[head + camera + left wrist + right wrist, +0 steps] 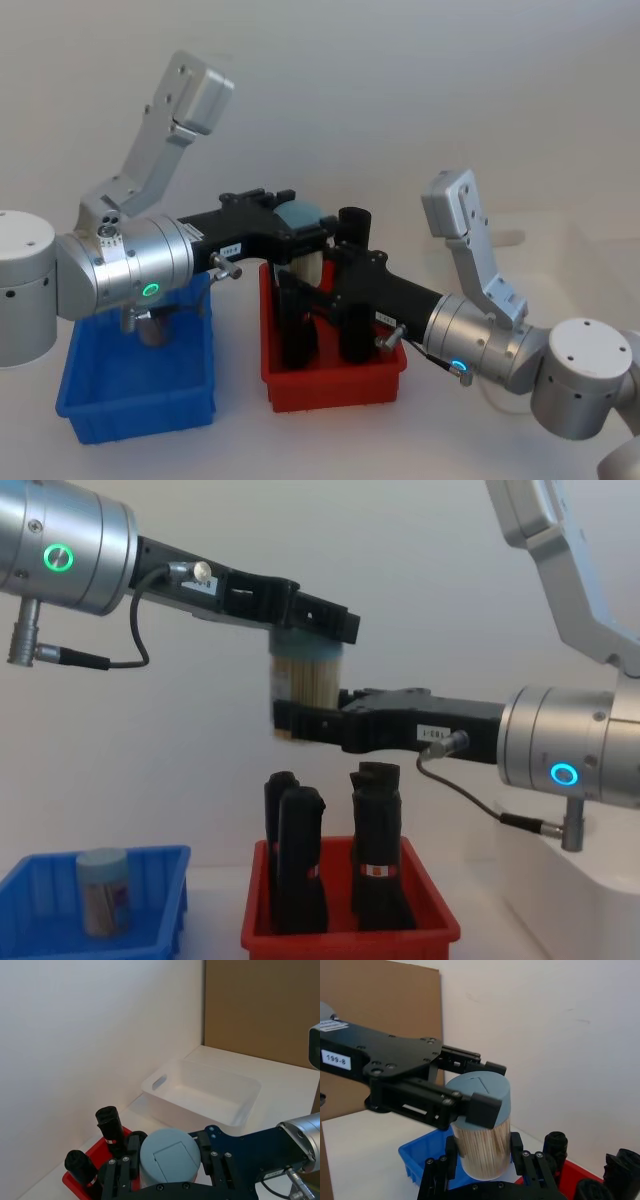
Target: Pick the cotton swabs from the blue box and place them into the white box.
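The left arm [130,265], at 9 o'clock in the head view, and the right arm [490,335], at 4 o'clock, are brushed-silver cylinders with white end caps and pale grey angled links. The left one carries a green ring light [57,556], the right one a blue ring light [563,774]. Thin black cables [110,662] loop from silver plugs at each wrist. The left gripper [308,632] and right gripper [300,718] are flat black plates studded with small dark screws. The left gripper bears a white label [335,1057] reading perhaps "199-8".
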{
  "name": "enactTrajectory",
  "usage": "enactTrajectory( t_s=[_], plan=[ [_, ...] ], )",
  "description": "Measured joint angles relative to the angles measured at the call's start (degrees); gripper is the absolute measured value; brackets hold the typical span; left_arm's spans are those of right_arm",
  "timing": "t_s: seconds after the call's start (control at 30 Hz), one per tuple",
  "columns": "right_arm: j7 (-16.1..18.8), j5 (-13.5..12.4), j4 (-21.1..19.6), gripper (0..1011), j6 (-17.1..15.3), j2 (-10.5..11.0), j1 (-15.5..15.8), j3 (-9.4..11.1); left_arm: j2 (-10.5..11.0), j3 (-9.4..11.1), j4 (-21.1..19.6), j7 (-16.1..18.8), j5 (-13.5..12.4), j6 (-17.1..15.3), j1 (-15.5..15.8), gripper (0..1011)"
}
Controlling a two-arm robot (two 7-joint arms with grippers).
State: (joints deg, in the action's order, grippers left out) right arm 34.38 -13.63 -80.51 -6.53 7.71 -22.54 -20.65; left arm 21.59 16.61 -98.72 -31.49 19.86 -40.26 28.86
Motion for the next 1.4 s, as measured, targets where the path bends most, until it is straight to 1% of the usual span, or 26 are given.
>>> enactTrajectory(
  t_s=[0.07,0.13,0.23,0.3,0.37,0.4,0.73,1.07,1.4],
  plan=[
    [-0.2,0.0,0.1,634,0.1,0.0,-0.1,0.0,0.0,0.0,0.0,0.0,0.0,-0.1,0.0,724],
    [-0.3,0.0,0.2,634,0.1,-0.1,-0.2,0.0,0.0,0.0,0.0,-0.1,0.0,-0.1,0.0,798],
    [-0.3,-0.1,0.4,634,0.3,-0.1,-0.4,-0.1,0.0,0.0,0.0,-0.1,0.0,-0.1,0.0,859],
    [-0.4,-0.1,0.5,634,0.3,-0.2,-0.5,-0.2,0.0,0.0,0.0,-0.1,0.0,-0.1,0.0,940],
    [-0.4,-0.1,0.6,634,0.4,-0.2,-0.6,-0.3,0.0,0.0,0.0,-0.1,0.0,-0.1,0.0,965],
    [-0.4,-0.1,0.6,634,0.4,-0.3,-0.6,-0.3,0.0,0.0,0.0,-0.1,0.0,-0.1,0.0,999],
    [-0.7,-0.3,0.8,634,0.5,-0.2,-0.7,-0.5,0.0,0.0,0.0,-0.1,0.0,-0.1,0.0,1000],
    [-2.0,-0.6,0.7,634,0.3,0.4,0.0,-0.6,0.0,0.0,0.0,-0.1,0.0,-0.1,0.0,1000],
    [-5.1,-1.4,-0.4,634,0.2,1.7,1.7,0.0,0.0,0.0,0.0,-0.1,0.0,-0.1,0.0,1000]
  ],
)
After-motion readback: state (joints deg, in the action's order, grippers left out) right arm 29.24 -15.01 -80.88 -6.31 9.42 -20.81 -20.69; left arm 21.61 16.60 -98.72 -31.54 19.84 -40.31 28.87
